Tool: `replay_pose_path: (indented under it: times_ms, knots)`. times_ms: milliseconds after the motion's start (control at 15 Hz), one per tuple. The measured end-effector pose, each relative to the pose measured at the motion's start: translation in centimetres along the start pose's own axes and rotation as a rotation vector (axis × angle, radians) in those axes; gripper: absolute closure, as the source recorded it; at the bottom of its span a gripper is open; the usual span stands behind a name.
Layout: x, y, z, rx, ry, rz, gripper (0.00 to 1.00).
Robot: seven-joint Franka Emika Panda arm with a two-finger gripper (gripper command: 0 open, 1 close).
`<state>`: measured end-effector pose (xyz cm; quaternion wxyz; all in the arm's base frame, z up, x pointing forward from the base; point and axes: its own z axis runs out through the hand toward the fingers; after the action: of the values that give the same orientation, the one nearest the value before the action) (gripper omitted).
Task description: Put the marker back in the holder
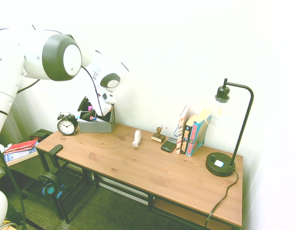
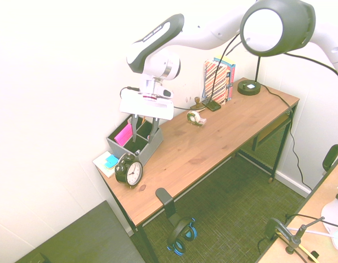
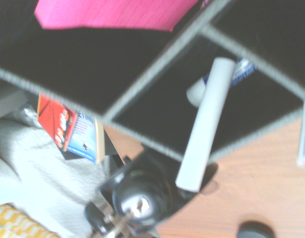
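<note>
The grey holder [image 1: 96,126] [image 2: 151,148] stands at the desk's back corner next to the wall. My gripper [image 1: 93,113] [image 2: 144,126] hangs straight down over it, fingers apart and dipping into the top of the compartments, so it is open. In the wrist view the marker [image 3: 207,124] shows as a slim white barrel leaning inside one compartment, with the grey dividers [image 3: 157,64] around it. Nothing grips it there. Pink notes [image 2: 123,134] [image 3: 113,12] fill a neighbouring compartment.
A black alarm clock [image 1: 67,124] [image 2: 129,171] sits just in front of the holder. A small white upright object [image 1: 136,138], a row of books [image 1: 190,132] and a black lamp [image 1: 221,163] stand further along the desk. Headphones [image 1: 51,187] hang off its end.
</note>
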<state>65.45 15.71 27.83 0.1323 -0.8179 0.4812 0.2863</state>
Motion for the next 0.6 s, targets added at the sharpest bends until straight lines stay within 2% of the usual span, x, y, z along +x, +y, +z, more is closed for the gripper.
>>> replay_pose_path:
  times_ms: [333, 600]
  knots:
    - [-2.5, 8.7, -6.6, -0.128, 0.259, -0.165, 0.00]
    - [-2.9, 15.2, -8.8, -0.177, 0.454, -0.309, 0.00]
